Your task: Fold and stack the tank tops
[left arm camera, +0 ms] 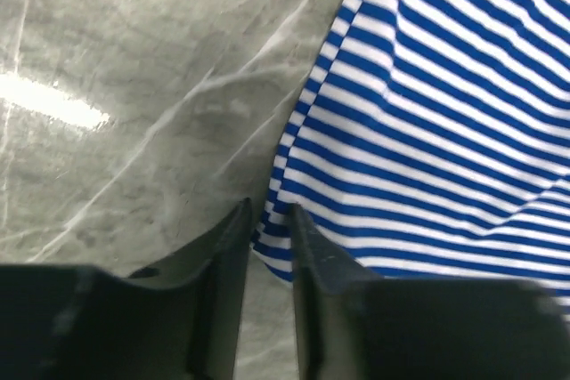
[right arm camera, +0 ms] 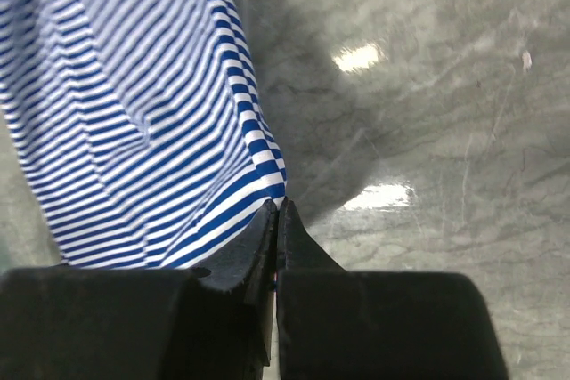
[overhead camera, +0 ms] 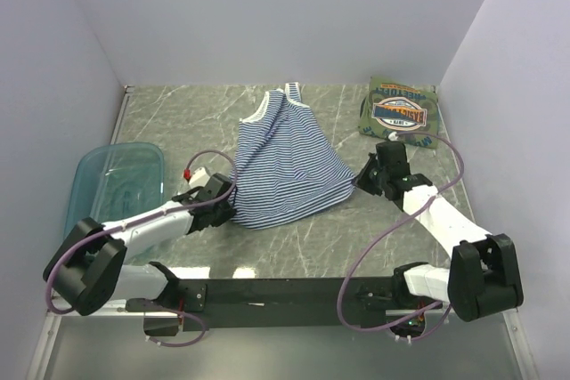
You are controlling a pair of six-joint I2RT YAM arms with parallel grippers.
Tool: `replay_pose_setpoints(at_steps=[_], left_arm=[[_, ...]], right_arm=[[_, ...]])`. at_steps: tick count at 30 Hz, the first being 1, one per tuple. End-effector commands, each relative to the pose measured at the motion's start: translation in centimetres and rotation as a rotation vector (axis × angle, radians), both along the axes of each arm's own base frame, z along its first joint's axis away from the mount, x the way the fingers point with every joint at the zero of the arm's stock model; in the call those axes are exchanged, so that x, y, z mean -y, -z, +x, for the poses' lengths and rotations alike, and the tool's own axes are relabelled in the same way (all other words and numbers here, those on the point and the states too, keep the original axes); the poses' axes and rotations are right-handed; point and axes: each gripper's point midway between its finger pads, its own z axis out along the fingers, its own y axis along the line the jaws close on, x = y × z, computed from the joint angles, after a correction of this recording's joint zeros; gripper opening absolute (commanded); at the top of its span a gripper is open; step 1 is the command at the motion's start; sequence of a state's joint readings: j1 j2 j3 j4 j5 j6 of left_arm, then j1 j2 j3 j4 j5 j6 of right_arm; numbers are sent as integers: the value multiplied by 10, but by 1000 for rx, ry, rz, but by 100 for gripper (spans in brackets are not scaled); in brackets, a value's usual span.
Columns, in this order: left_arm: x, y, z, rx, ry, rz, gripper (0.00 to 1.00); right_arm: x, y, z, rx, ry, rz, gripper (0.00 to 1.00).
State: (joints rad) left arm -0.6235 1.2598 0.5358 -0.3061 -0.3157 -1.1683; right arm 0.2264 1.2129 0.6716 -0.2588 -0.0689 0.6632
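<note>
Found the striped tank top (overhead camera: pixel 285 166) spread on the grey marbled table (overhead camera: pixel 356 229) at the centre of the overhead view, straps and neckline toward the top of the frame, hem fanned wide toward the bottom. Noted soft folds running down the body rather than a flat lie. Saw the olive-green tank top (overhead camera: pixel 399 109) lying as a compact rectangle in the upper right of that view, oval print facing up, well apart from the striped one. Spotted a translucent teal tub (overhead camera: pixel 116 184) at the left edge, beside the left arm (overhead camera: pixel 151 224).

Traced the left fingers (overhead camera: pixel 216 205) to the lower-left corner of the striped hem in the overhead view. Found them again at bottom centre of the left wrist view (left arm camera: pixel 227 255), standing a narrow gap apart, with the edge of the blue-and-white cloth (left arm camera: pixel 445 113) reaching into that gap. Not yet clamped on the cloth, merely straddling it.

Traced the right fingers (overhead camera: pixel 365 181) to the lower-right corner of the same hem, right of centre in the overhead view, at the end of the right arm (overhead camera: pixel 436 215). Saw them at bottom centre of the right wrist view (right arm camera: pixel 245 246), pressed tightly together with the pointed corner of the striped cloth (right arm camera: pixel 116 113) pinched between the tips. Noted the cloth rising from that pinch toward the upper left of the frame, with bare table filling the right side.
</note>
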Motion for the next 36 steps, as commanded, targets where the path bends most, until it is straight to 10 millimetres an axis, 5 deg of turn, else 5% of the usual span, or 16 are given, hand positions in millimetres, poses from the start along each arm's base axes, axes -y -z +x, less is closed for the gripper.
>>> replay_pose_setpoints(at_steps=[1,5,11,14,16,19,22,29,36], left_arm=[[10,-23,27,86,8,7,27],[11,-51,33,115,34,23,1],[25,-125,26,199,155,-66,1],[20,-134,25,210,173,-95,17],[14,-126,29,184,173,-136,26],[13,-99,35,125,194,-164,47],[14,-76,29,74,197,-177,49],[6,-24,-10,-26,132,-227,38],[13,-17,-35,1,135,-271,42]], right_arm=[[1,-41,14,101,-11,-12,0],[4,-61,11,120,-20,-29,0],[6,-92,1,153,-63,-57,0],[10,-88,1,149,-60,-81,0],[9,-75,4,105,-75,-91,4],[8,-56,11,65,-77,-105,36],[13,-38,17,23,-62,-137,49],[26,-4,9,-49,-9,-173,51],[29,22,-10,-95,18,-149,51]])
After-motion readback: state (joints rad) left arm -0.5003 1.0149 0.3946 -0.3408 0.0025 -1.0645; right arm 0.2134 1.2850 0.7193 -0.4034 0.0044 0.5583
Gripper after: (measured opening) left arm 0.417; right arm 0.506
